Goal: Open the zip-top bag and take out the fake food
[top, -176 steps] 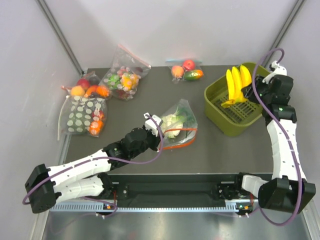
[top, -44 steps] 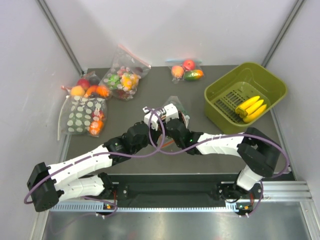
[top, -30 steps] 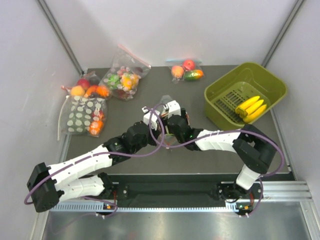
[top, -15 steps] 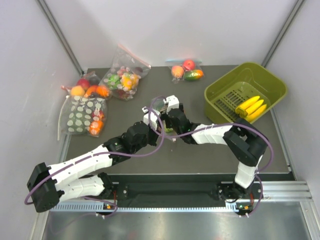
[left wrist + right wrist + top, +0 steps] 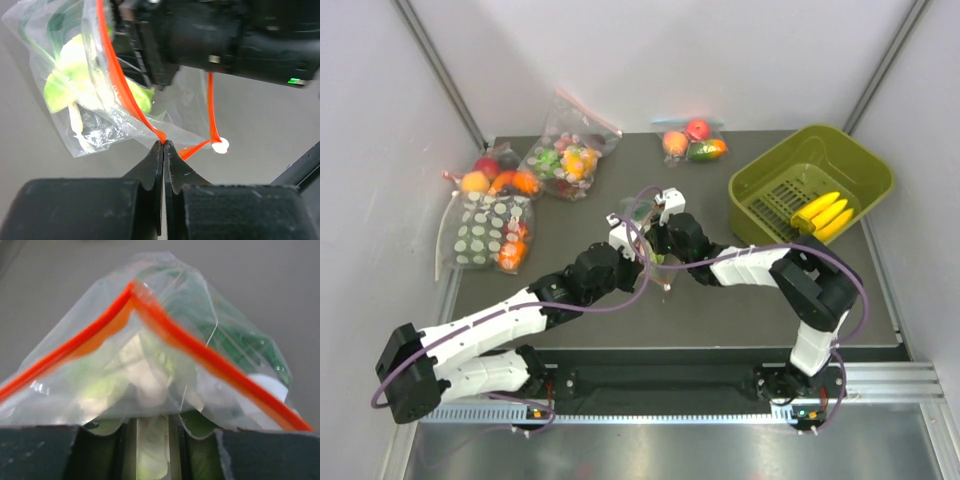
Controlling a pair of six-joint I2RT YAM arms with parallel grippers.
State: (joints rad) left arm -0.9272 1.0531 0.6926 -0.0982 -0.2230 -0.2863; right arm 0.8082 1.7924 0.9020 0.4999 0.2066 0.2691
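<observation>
Both hands on the zip-top bag [image 5: 100,115], bananas [image 5: 823,217] already out

No readable writing anywhere. The left hand [image 5: 163,145] is pinched tight on the red zip strip at the bag's corner, and the right hand [image 5: 150,427] looks clamped on the film at the other side, so the strip peaks up. The lettuce [image 5: 65,85] sits inside, mid-worktop [image 5: 720,310]. About six seconds ago the right arm was over the green basket [image 5: 860,160] holding the bananas; now they lie in it
</observation>
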